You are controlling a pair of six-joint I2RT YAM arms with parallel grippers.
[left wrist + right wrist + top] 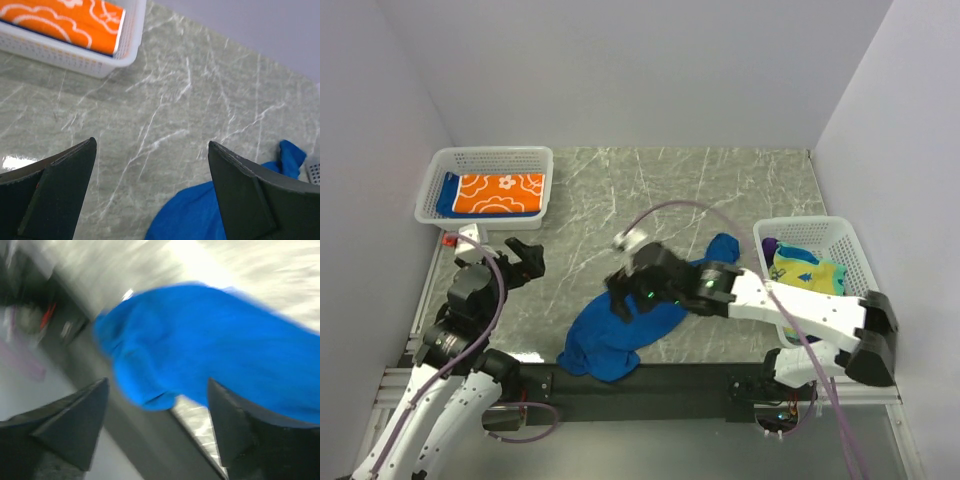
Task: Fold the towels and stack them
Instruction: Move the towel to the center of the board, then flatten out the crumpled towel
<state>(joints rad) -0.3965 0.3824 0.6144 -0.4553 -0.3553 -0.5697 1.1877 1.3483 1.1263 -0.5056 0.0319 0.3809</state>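
A crumpled royal blue cloth towel (610, 345) lay bunched at the near edge of the grey marble table (720, 190) beneath the right gripper (623, 300), whose jaws stood spread and empty like those of the left gripper (527, 257); soft, light and limp, it looked best pinched at a corner.

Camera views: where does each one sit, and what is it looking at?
Top external: fixed above and behind, looking down on the table and both arms.
Left wrist: rides the left arm, facing down at the table; its open jaws fill the bottom corners.
Right wrist: rides the right arm, blurred, close over the blue towel; jaws apart.
Shared: all three show the blue towel; top and left wrist both show the orange towel.
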